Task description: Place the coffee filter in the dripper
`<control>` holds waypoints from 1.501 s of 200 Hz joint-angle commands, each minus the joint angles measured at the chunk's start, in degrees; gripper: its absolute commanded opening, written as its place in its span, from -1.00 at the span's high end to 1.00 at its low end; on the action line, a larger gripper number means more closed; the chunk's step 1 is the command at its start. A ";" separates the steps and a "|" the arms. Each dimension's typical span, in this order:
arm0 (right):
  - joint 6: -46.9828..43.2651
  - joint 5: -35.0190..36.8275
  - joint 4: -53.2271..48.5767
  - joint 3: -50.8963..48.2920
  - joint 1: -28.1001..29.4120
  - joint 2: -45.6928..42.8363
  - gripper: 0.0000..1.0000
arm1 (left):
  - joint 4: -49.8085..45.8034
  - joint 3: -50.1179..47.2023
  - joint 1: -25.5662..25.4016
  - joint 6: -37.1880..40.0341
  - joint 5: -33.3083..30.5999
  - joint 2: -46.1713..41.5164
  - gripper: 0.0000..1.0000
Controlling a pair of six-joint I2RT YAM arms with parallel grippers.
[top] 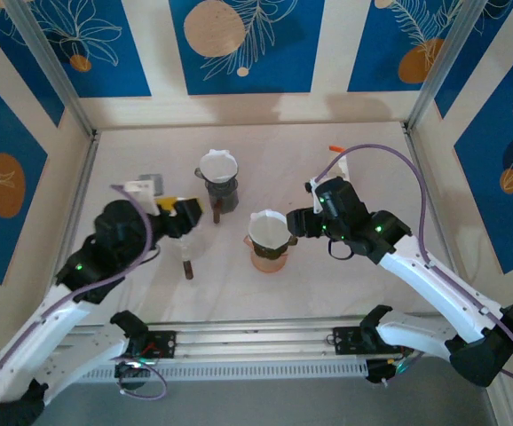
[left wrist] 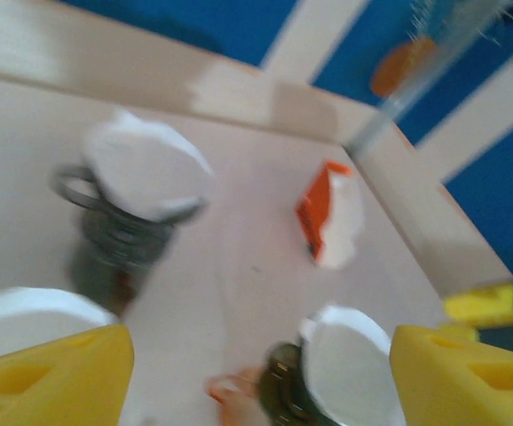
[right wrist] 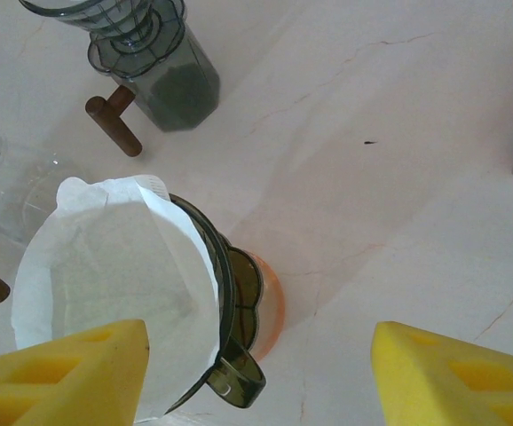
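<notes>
The coffee filter (right wrist: 106, 266) sits in the dripper (right wrist: 232, 297) just below the middle of the top view. Its paper rim stands above the glass and one folded side leans across the cone, so it looks placed but not pressed down. The right gripper (right wrist: 256, 355) hangs over it with jaws spread wide and nothing between them. One yellow finger (right wrist: 70, 373) overlaps the paper's near edge at the lower left of the wrist view, and I cannot tell whether it touches. That is the main risk, I judge: a finger catching the paper as the arm lifts away could drag the filter up or fold it in. A sideways brush could also shove the dripper off the orange server (right wrist: 272, 311), where it seems only to rest. The left gripper (top: 185, 217), left of centre, shows its fingers apart and holds nothing, though its own view is blurred. It hovers just beside a clear glass vessel (right wrist: 8, 191) with a brown handle (top: 188, 264), which a swing could knock. Further up, a grey carafe (top: 221, 195) with its own filter crowds the space between the arms. A small orange and white item (left wrist: 327, 217) lies toward the upper right, well apart.
</notes>
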 commanded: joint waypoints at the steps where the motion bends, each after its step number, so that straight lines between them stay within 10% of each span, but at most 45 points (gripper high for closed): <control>1: 0.80 -1.14 2.10 -0.87 0.25 -1.03 -0.35 | -8.01 1.92 6.59 2.87 -2.81 -1.72 -0.41; 81: -0.34 -0.65 3.97 -3.45 0.07 -6.33 -0.36 | 1.07 -14.49 38.32 -9.43 12.20 1.39 0.59; 104: -0.32 -0.43 4.01 -4.21 -0.24 -7.58 -0.35 | 7.82 -19.50 39.55 -12.30 17.15 8.37 1.00; 300: 0.03 -0.16 3.88 -4.04 -2.16 -9.43 -0.35 | 26.42 -31.55 35.49 -21.10 24.97 21.98 1.00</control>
